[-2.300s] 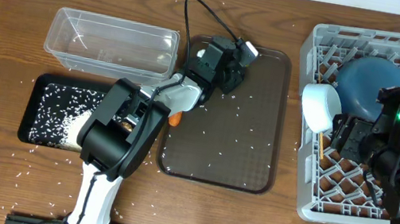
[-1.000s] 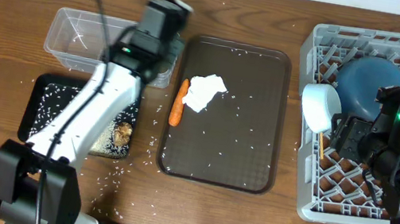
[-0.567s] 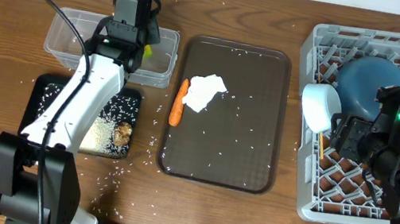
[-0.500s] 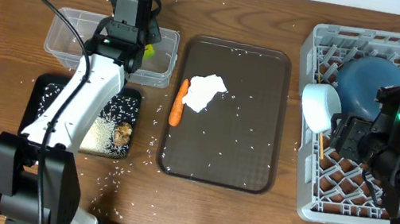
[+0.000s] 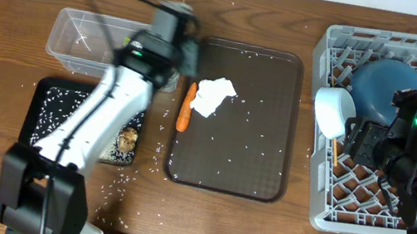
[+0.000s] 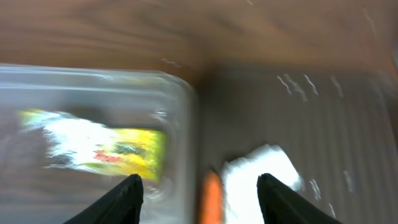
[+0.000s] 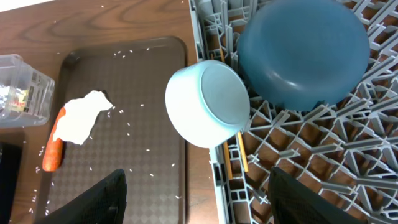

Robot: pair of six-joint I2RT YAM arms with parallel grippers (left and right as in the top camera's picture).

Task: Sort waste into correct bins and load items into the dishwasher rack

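Left wrist: left end effector (image 6: 200, 190) spread, empty, blurred carrot (image 6: 212, 198) seemingly between its fingertips.

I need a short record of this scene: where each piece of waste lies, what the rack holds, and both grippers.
clear tub: holds yellow-green wrapper
black tray: rice grains, brown lump
serving tray: white napkin; carrot at its left edge
rack: blue bowl, white bowl, chopsticks
left gripper: open, empty
right gripper: open, empty
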